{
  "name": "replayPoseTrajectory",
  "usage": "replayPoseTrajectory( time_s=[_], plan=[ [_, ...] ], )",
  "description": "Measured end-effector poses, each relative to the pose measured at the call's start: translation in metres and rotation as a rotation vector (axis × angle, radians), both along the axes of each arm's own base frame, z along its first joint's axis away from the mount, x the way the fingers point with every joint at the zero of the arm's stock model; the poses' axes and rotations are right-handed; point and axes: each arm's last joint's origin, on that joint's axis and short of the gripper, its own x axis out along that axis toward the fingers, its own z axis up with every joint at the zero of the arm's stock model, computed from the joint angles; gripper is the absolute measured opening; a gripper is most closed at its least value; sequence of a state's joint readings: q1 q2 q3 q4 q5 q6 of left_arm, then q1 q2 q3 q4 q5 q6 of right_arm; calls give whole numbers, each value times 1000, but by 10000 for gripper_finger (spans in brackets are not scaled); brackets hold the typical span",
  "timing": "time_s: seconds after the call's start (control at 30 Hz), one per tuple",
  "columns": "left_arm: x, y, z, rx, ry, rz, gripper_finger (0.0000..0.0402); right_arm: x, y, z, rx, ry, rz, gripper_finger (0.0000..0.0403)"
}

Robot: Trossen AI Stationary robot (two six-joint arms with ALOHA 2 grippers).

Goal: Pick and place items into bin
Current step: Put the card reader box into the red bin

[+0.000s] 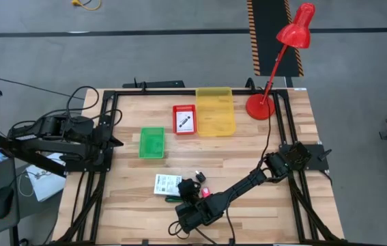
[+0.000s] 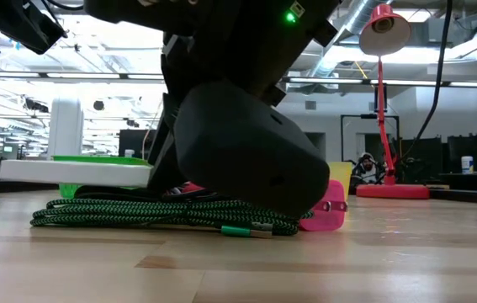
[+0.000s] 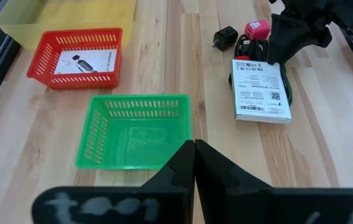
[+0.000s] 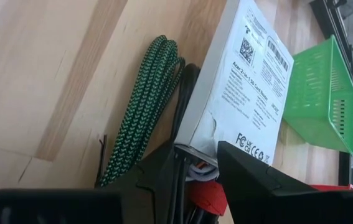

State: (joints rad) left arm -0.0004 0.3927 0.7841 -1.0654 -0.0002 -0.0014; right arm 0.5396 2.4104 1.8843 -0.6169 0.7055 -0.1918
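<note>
Near the table's front edge lies a white printed box [image 1: 168, 184] [image 4: 241, 81] on a coil of green braided cable [image 4: 136, 118] [image 2: 154, 212]. A black-and-red cable bundle [image 3: 244, 48], a black plug [image 3: 226, 38] and a pink plug [image 3: 256, 30] [image 2: 331, 210] lie beside it. My right gripper [image 1: 188, 199] [image 4: 198, 165] is down among them, at the box's near-right end, its fingers partly shut on the bundle. My left gripper [image 3: 193, 144] hangs shut at the table's left side, just left of the green bin. My right gripper has the bundle's black cords [image 4: 181, 158] and a red piece [image 4: 208, 194] between its two fingers, under the box's torn corner [image 4: 196, 149]. It comes slanting down from the near right. The bundle and the box lie on the table. Whether the box is gripped too, I cannot tell.
A green bin [image 1: 151, 143] stands left of the table's middle. A red bin [image 1: 184, 119] with a card in it and a yellow bin [image 1: 215, 111] stand farther back. A red desk lamp [image 1: 275, 68] stands at the far right corner.
</note>
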Motion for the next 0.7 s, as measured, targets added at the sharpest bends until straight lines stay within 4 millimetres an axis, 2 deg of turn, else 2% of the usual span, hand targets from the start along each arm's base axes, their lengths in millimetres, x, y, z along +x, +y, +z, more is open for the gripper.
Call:
replayPoseTrajectory(
  time_s=[0.33,0.47,0.57,0.7],
  plan=[
    [0,0,0,0,-5,13,0,0,0,0,-2,3,0,118],
    [1,3,1,89,-15,80,0,0,0,0,-2,3,0,118],
    [7,4,-2,73,-51,120,0,0,0,0,-2,3,0,118],
    [14,3,-5,52,-38,87,0,0,0,0,-2,3,0,118]
  ],
)
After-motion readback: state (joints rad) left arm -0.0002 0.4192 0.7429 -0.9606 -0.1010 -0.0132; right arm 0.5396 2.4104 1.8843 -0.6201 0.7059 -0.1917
